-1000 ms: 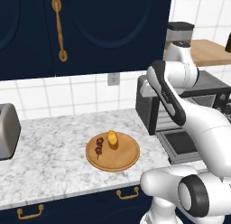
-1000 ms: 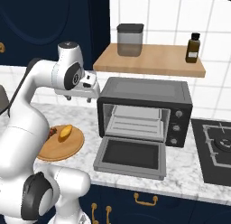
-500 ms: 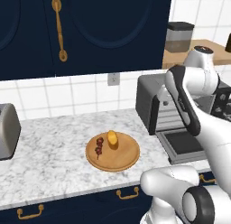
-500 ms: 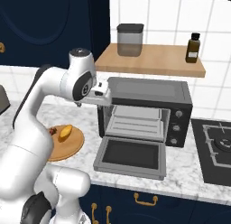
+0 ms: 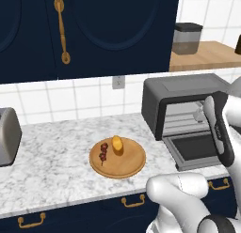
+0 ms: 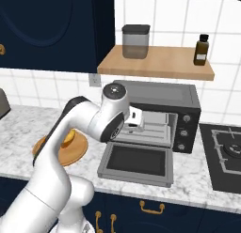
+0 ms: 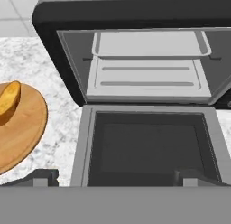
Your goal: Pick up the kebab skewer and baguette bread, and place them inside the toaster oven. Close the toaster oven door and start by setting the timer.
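Hand (image 7: 115, 175) is hovering spread wide and empty over the oven door (image 7: 149, 148), lying flat; bread (image 7: 8, 99) is sitting on the plate (image 7: 25, 128) at nine o'clock.

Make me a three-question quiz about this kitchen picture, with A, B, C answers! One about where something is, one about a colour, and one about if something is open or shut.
1. Where is the bread?
A. On the wooden plate
B. Inside the oven
C. On the shelf

2. What colour are the cupboard doors above the counter?
A. White
B. Dark blue
C. Green

3. How is the oven door?
A. Shut tight
C. Taken off and lying on the stove
B. Dropped open, lying flat

Answers:
1. A, the bread lies on the round plate beside the meat stick.
2. B, they are dark blue with gold handles.
3. B, the door lies flat in front of the oven, and you can see the rack inside.
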You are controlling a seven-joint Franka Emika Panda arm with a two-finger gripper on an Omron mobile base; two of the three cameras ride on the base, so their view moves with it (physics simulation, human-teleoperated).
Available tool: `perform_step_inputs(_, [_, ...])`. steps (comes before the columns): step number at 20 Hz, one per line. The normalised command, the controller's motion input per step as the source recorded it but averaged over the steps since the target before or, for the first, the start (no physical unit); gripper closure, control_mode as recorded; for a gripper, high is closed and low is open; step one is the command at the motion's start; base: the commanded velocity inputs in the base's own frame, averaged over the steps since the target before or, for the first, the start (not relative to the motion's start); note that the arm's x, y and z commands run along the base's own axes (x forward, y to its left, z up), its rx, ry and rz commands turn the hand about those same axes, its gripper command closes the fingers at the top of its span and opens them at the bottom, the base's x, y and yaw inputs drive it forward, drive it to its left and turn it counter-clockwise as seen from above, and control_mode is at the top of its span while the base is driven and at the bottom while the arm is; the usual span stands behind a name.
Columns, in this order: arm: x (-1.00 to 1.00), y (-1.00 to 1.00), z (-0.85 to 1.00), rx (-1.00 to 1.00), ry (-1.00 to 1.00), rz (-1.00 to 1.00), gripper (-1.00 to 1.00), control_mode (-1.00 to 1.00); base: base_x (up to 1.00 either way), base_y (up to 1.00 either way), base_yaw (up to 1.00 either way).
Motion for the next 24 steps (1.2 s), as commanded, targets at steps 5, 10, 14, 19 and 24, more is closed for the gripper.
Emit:
perform_step_inputs(5, [0.0, -0.57, -0.24, 0.0, -0.36, 0.0, -1.0, -1.0, 0.0, 0.0, 0.0])
perform_step_inputs(10, [0.02, -0.31, -0.06, 0.0, -0.45, 0.0, -1.0, -1.0, 0.0, 0.0, 0.0])
perform_step_inputs(14, [0.36, -0.22, -0.03, 0.0, -0.24, -0.03, -1.0, -1.0, 0.0, 0.0, 0.0])
perform_step_inputs(19, [0.25, -0.1, 0.0, 0.0, -0.02, -0.01, -1.0, -1.0, 0.0, 0.0, 0.0])
perform_step_inputs(24, [0.31, 0.0, 0.0, 0.0, -0.01, -0.03, -1.0, -1.0, 0.0, 0.0, 0.0])
